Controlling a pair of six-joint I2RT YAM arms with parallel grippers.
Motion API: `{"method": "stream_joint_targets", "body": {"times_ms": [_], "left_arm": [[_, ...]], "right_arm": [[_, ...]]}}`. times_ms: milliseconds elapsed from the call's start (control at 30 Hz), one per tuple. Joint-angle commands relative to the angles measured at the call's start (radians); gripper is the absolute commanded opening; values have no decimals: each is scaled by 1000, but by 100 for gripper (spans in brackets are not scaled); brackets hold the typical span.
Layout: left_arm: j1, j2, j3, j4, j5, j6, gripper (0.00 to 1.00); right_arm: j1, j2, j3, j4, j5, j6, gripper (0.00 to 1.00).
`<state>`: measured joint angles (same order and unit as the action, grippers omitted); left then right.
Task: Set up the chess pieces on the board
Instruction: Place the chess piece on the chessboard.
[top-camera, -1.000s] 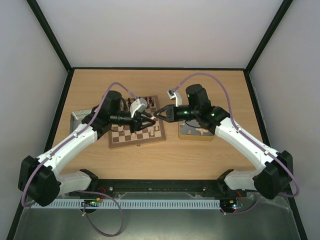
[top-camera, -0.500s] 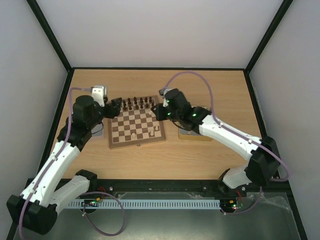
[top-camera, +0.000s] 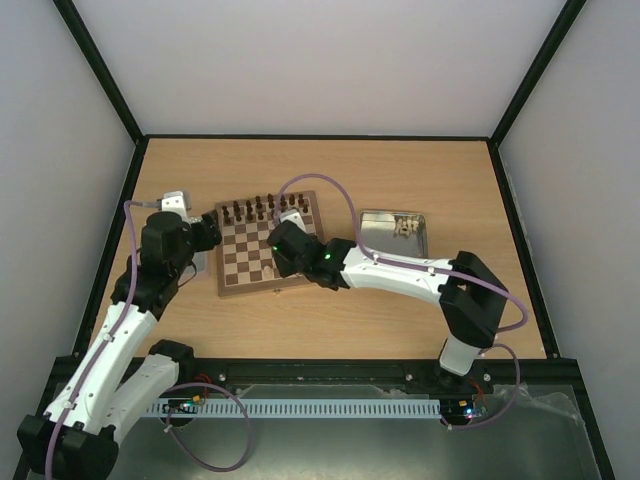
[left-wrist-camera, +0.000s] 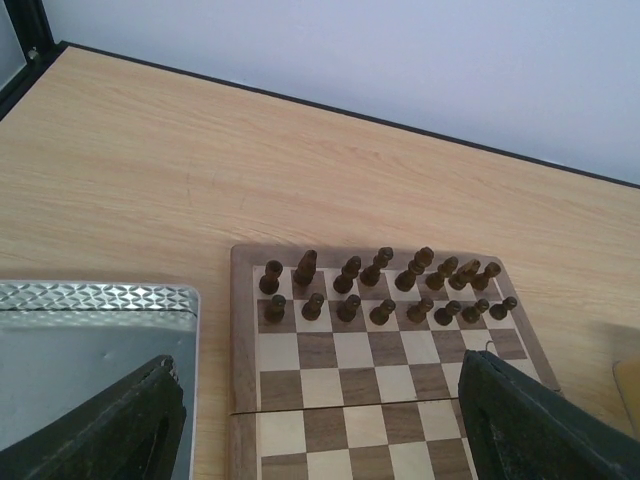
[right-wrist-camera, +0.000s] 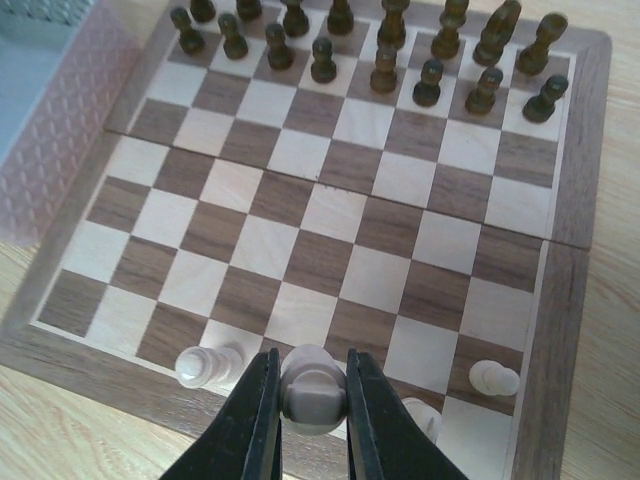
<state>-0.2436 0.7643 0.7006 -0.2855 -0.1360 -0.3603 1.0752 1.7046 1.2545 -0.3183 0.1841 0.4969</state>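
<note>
now the right hand (right-wrist-camera: 305, 395) grips a cream piece (right-wrist-camera: 311, 388).

Board (right-wrist-camera: 578, 190), chequered in light and dark brown squares, wood-grain border in mid brown; chess pieces (right-wrist-camera: 203, 366), cream to pale wood; opposing pieces (right-wrist-camera: 384, 68), dark brown; tin (left-wrist-camera: 95, 297), silver-grey, rim embossed with a small diamond pattern; table (left-wrist-camera: 150, 160), light honey wood grain; arms (top-camera: 400, 272), white with black joints; right gripper (right-wrist-camera: 306, 365), black; walls (top-camera: 320, 60), off-white, edged in black
</note>
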Motion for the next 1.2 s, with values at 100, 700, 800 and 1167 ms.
{"method": "stream_joint_targets", "body": {"times_ms": [100,700,800,1167], "left_arm": [[13,-18,-5,5,-25,11,77],[35,1,-10,13,-4,19,77],[36,3,-11,14,-2,19,77],[42,7,-12,12,2,23,77]], "right_arm": [[28,80,23,-10,37,-13,4],[56,139,-28,74,9,-34,6],[56,155,-30,84,12,-29,6],[56,169,-30,82,20,-21,19]]}}
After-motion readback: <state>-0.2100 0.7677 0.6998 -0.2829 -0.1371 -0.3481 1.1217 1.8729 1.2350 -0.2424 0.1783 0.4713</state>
